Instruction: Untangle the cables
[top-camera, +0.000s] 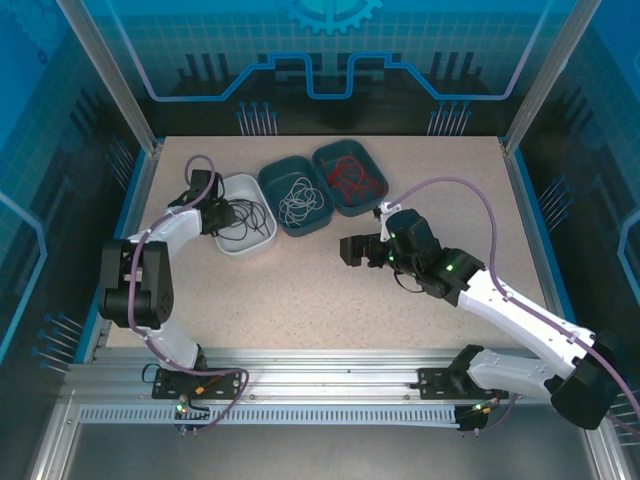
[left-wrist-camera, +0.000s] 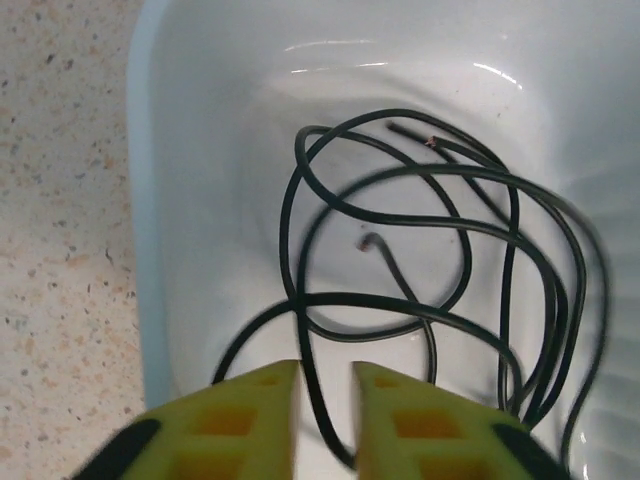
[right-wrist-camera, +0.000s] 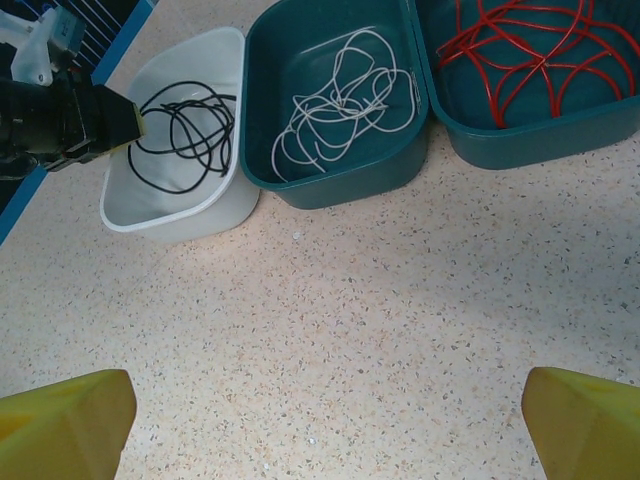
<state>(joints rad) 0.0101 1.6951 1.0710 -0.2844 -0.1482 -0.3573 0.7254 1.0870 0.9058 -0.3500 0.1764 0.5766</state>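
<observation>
Yellow fingers of the left gripper stand narrowly parted over black cables in a white tray. The right wrist view adds whitish cables and red cables in teal trays, with the right gripper spread wide above the table.

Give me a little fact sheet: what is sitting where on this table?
White plastic tub: black cables, loosely looped
Middle teal plastic tub: whitish-grey cables, tangled heap
Right teal plastic tub: red cables
Left arm's fingers: slightly parted, over the black cables
Right arm's fingers: wide apart, empty, above bare speckled table
</observation>
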